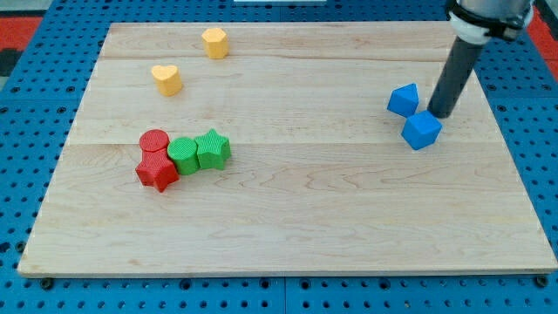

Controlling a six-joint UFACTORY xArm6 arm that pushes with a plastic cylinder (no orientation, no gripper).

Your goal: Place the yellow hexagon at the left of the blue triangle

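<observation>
The yellow hexagon (214,43) sits near the view's top, left of centre. The blue triangle (403,99) sits at the view's right, far from the hexagon. A second blue block (422,130), cube-like, lies just below and right of it. My tip (438,113) rests on the board just beside the two blue blocks, right of the triangle and at the top edge of the cube-like one, close to both.
A yellow heart (166,79) lies below-left of the hexagon. A cluster sits at the lower left: red cylinder (154,141), red star (158,171), green cylinder-like block (184,154), green star (212,148). The wooden board (288,227) rests on a blue pegboard.
</observation>
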